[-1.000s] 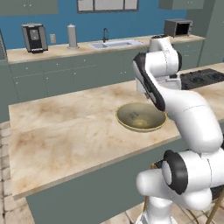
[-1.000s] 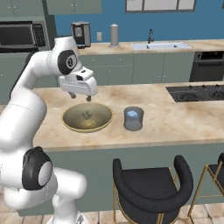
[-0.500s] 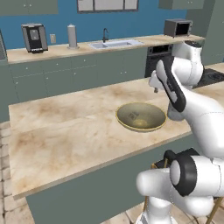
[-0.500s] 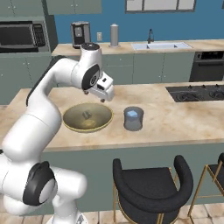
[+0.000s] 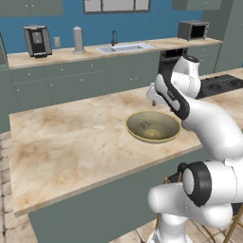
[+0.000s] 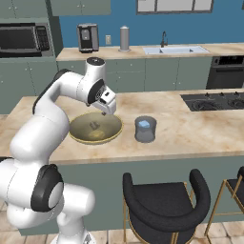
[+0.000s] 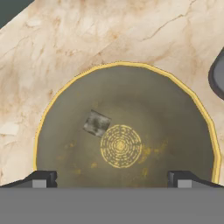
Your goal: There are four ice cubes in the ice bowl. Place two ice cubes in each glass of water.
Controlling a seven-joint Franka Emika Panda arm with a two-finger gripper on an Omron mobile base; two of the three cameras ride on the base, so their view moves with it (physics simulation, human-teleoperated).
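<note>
the marble-topped island counter (image 5: 71,137) carries all items of the task. the white arm (image 6: 62,95) rises beside it and bends forward over the counter.

the bowl (image 6: 95,128) is a wide, shallow, olive-gold dish with a brassy rim; it sits on the counter, directly below the hand. in the left base view the bowl (image 5: 153,127) lies just in front of the arm's forearm. in the hand view the bowl (image 7: 124,78) is seen from above, with a ring pattern at the centre of its floor.

one glass (image 6: 145,129) stands upright on the counter, near the bowl on its sink-facing right side, not touching it. pale blue contents show at its top. the hand view shows a dark curved edge of the glass (image 7: 217,74) at the right border.

the gripper (image 6: 105,113) hangs above the rim of the bowl, fingers pointing down. the gripper (image 7: 113,178) is released: the two fingertips (image 7: 43,179) stand wide apart with nothing between them.

one ice cube (image 7: 96,123) lies on the bowl floor, just beside the centre pattern. the same ice cube (image 5: 145,126) appears as a small dark grey patch in the left base view.
</note>
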